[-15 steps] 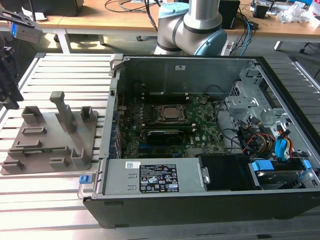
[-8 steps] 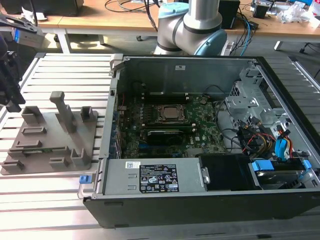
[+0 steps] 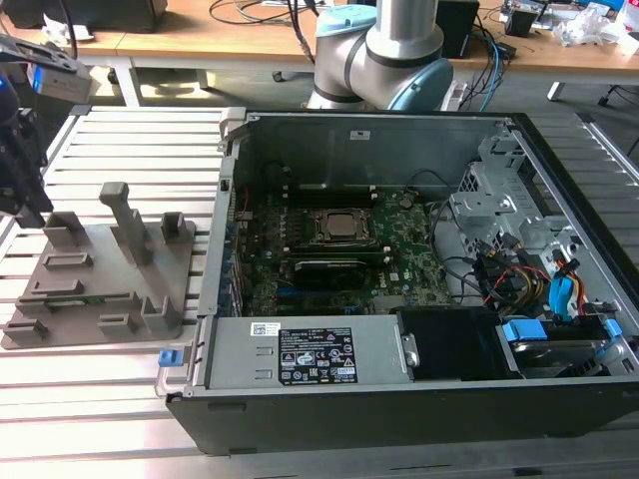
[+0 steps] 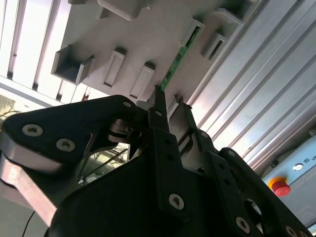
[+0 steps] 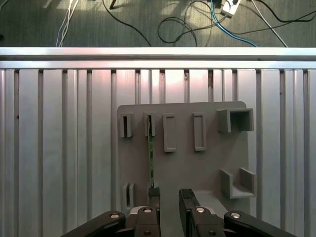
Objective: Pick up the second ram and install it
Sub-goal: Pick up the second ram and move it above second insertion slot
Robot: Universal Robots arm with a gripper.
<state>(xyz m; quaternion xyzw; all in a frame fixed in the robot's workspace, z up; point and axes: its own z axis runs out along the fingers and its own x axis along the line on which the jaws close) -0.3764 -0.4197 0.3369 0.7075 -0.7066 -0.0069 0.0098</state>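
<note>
**Jaws open over the plate, stick not yet gripped**

We see the second ram standing on edge in the grey fixture plate, each end seated in a slot; we judge this keeps it upright and reachable from above; the gripper hangs over the plate at one end of the stick, jaws apart and clamping nothing, one finger in line with it; the open computer case sits beside the plate, toward the exterior view's right.

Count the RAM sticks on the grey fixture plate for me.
1. A green RAM stick stands on edge in the fixture plate, close to the open gripper. The plate's other slots in sight look empty in the first wrist view; the gripper hides at least one.
</note>
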